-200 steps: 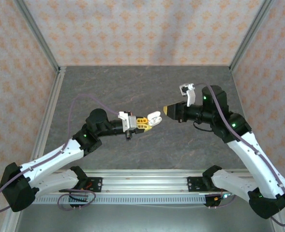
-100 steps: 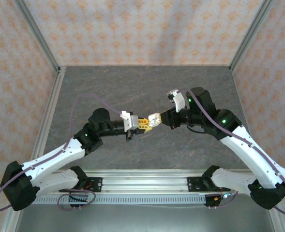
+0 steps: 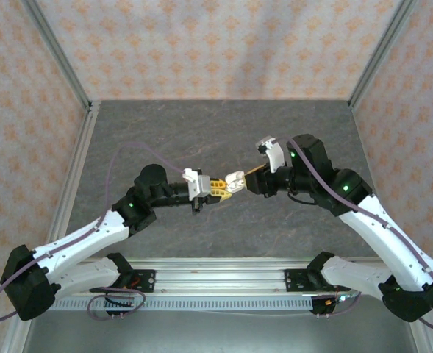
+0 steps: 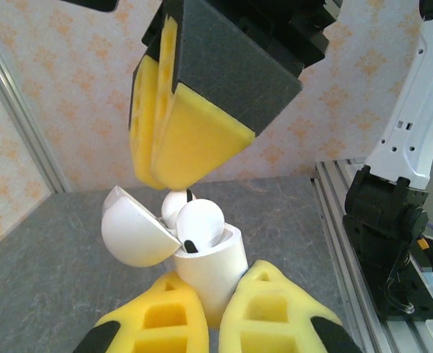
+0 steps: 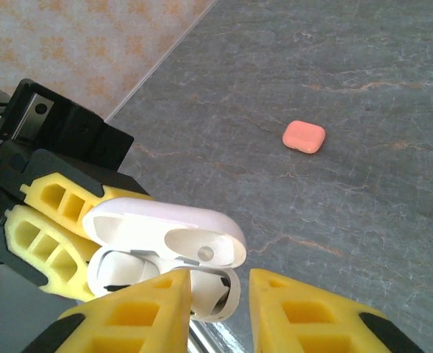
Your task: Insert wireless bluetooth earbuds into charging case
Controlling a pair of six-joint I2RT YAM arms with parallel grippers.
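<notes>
Left gripper (image 3: 226, 185) is up off the tabletop (image 3: 201, 132), mid-table, clamped on the lower body of a white charging case (image 4: 212, 263). In the left wrist view its two yellow fingers (image 4: 165, 320) pinch the case from either side. The case stands roughly upright there.

Case lid (image 4: 131, 234) is hinged open, swung to the left in the left wrist view. Two white earbuds sit in the case mouth. The front earbud (image 4: 199, 220) has its round head poking above the rim. The rear earbud (image 4: 173, 201) is just behind it and partly hidden.

Right gripper (image 3: 248, 175) meets the case from the right and its tips are directly at the open mouth. From the left wrist camera the fingers look almost together and come down onto the rear earbud. The right wrist view shows a narrow gap between the fingers (image 5: 139, 309), with the open case directly under them. Can't tell whether it's pinching the earbud or only touching it.

A closed coral-pink case (image 5: 303, 137) lies flat on the tabletop, well apart from both grippers.
</notes>
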